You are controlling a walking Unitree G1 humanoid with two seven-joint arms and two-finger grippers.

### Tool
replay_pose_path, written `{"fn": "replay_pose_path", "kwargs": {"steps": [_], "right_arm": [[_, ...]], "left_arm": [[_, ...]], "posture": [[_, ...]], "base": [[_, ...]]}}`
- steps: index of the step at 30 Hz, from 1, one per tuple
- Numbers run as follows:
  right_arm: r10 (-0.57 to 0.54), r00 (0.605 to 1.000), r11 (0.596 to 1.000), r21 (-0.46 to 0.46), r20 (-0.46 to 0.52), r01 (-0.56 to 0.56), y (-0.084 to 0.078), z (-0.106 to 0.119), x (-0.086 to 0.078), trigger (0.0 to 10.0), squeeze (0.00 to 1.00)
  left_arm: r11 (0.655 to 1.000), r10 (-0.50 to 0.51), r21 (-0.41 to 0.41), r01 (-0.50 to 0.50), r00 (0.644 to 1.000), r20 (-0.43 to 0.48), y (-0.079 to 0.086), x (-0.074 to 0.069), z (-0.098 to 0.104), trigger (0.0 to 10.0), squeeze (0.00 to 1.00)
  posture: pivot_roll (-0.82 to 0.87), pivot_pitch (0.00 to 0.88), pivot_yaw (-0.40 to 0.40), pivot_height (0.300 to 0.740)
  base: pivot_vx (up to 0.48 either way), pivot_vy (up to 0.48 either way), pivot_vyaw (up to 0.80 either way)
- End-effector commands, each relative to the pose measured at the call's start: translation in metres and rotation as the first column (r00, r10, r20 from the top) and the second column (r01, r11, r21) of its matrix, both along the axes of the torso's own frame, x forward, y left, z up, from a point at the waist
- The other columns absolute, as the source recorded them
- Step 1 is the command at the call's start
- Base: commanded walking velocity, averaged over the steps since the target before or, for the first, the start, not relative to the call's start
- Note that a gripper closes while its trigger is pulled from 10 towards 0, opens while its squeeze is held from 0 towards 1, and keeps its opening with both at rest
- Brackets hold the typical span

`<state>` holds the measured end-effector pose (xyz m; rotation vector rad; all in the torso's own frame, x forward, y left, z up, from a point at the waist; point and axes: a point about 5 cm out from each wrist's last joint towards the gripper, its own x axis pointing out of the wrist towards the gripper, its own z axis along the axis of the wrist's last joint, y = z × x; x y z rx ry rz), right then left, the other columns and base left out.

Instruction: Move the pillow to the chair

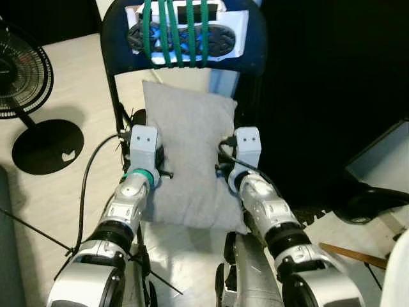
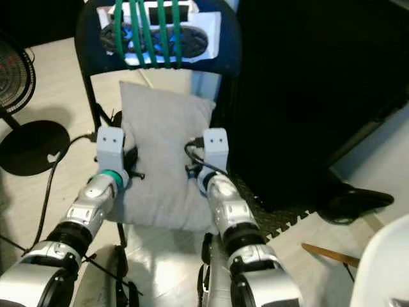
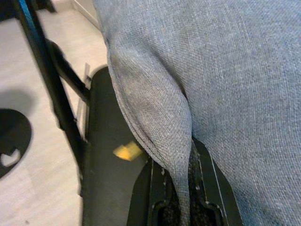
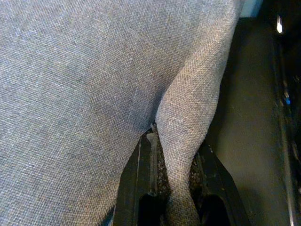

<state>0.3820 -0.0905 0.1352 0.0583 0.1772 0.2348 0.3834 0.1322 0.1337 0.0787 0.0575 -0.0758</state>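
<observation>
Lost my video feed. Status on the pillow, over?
Left end effector and right end effector each pinch a pillow edge. Pillow over the chair seat, short of the backrest. Nothing in the way.

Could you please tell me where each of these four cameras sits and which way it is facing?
Left eye: on the head, looking down at the pillow over the chair; both arms show.
Right eye: beside it, same scene, shifted sideways.
Left wrist: along the left pincer, pinching a fold of the pillow above the seat.
Right wrist: along the right pincer, pinching the opposite edge.
All four share the pillow.
</observation>
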Motion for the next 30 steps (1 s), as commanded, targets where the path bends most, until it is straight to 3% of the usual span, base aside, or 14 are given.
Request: {"fn": "replay_pose_path", "kwargs": {"steps": [1, 5, 8, 9, 11, 12, 14, 15, 17, 18, 24, 28, 29, 30], "right_arm": [[-0.032, 0.999, 1.0, 0.001, 0.016, 0.032, -0.007, 0.001, 0.001, 10.0, 0.0], [-0.083, 0.991, 0.992, -0.084, 0.104, 0.091, -0.02, 0.032, 0.019, 10.0, 0.0], [-0.083, 0.991, 0.992, -0.084, 0.104, 0.091, -0.02, 0.032, 0.019, 10.0, 0.0], [-0.11, 0.988, 0.986, -0.111, 0.112, 0.123, -0.028, 0.035, 0.021, 10.0, 1.0], [-0.11, 0.988, 0.986, -0.111, 0.112, 0.123, -0.028, 0.035, 0.021, 10.0, 1.0], [-0.117, 0.987, 0.985, -0.115, 0.11, 0.129, -0.03, 0.034, 0.021, 10.0, 1.0], [-0.134, 0.985, 0.98, -0.135, 0.112, 0.149, -0.034, 0.032, 0.021, 10.0, 1.0], [-0.164, 0.98, 0.969, -0.168, 0.112, 0.181, -0.039, 0.028, 0.02, 10.0, 0.0], [-0.184, 0.976, 0.96, -0.192, 0.112, 0.203, -0.043, 0.026, 0.019, 10.0, 0.0], [-0.196, 0.974, 0.956, -0.2, 0.109, 0.215, -0.047, 0.022, 0.018, 10.0, 0.0], [-0.221, 0.969, 0.952, -0.194, 0.106, 0.238, -0.058, 0.013, 0.014, 10.0, 0.0], [-0.29, 0.947, 0.939, -0.149, 0.134, 0.309, -0.074, 0.005, 0.006, 10.0, 0.0], [-0.306, 0.94, 0.937, -0.13, 0.152, 0.326, -0.078, 0.002, 0.002, 10.0, 0.0], [-0.306, 0.94, 0.937, -0.13, 0.152, 0.326, -0.078, 0.002, 0.002, 10.0, 0.0]], "left_arm": [[1.0, 0.018, 0.018, -0.018, 1.0, 0.022, 0.002, 0.001, 0.002, 10.0, 0.0], [1.0, 0.02, -0.023, -0.018, 0.997, 0.069, -0.008, 0.014, 0.027, 10.0, 0.0], [1.0, 0.02, -0.023, -0.018, 0.997, 0.069, -0.008, 0.014, 0.027, 10.0, 0.0], [0.996, -0.041, -0.078, 0.045, 0.998, 0.049, -0.022, 0.014, 0.027, 10.0, 0.04], [0.996, -0.041, -0.078, 0.045, 0.998, 0.049, -0.022, 0.014, 0.027, 10.0, 0.04], [0.991, -0.083, -0.105, 0.086, 0.996, 0.033, -0.028, 0.012, 0.023, 10.0, 1.0], [0.988, -0.113, -0.105, 0.115, 0.993, 0.021, -0.032, 0.011, 0.018, 10.0, 1.0], [0.987, -0.132, -0.094, 0.131, 0.991, -0.003, -0.031, 0.008, 0.012, 10.0, 0.35], [0.987, -0.14, -0.081, 0.138, 0.99, -0.018, -0.03, 0.007, 0.008, 10.0, 0.35], [0.988, -0.138, -0.068, 0.135, 0.99, -0.027, -0.026, 0.006, 0.005, 10.0, 0.0], [0.994, -0.104, -0.049, 0.103, 0.994, -0.035, -0.009, 0.002, -0.005, 10.0, 0.0], [0.996, -0.07, -0.05, 0.067, 0.995, -0.073, 0.013, -0.012, -0.031, 10.0, 0.0], [0.995, -0.081, -0.059, 0.075, 0.992, -0.092, 0.017, -0.02, -0.043, 10.0, 1.0], [0.995, -0.081, -0.059, 0.075, 0.992, -0.092, 0.017, -0.02, -0.043, 10.0, 1.0]], "posture": [[-0.1, 0.298, 0.022, 0.601], [-0.11, 0.293, 0.026, 0.601], [-0.11, 0.293, 0.026, 0.601], [-0.12, 0.28, 0.027, 0.601], [-0.12, 0.28, 0.027, 0.601], [-0.12, 0.28, 0.027, 0.601], [-0.12, 0.279, 0.03, 0.601], [-0.12, 0.265, 0.031, 0.601], [-0.12, 0.265, 0.031, 0.601], [-0.11, 0.248, 0.03, 0.601], [-0.1, 0.214, 0.038, 0.601], [-0.11, 0.156, 0.036, 0.601], [-0.11, 0.131, 0.027, 0.601], [-0.11, 0.131, 0.027, 0.601]], "base": [[0.0, 0.0, 0.0], [0.0, 0.0, 0.0], [0.0, 0.0, 0.0], [0.0, 0.0, 0.0], [0.0, 0.0, 0.0], [0.0, 0.0, 0.0], [0.0, 0.0, 0.0], [0.0, 0.0, 0.0], [0.0, 0.0, 0.0], [0.0, 0.0, 0.0], [0.0, 0.0, 0.0], [0.0, 0.0, 0.0], [0.0, 0.0, 0.0], [0.0, 0.0, 0.0]]}}
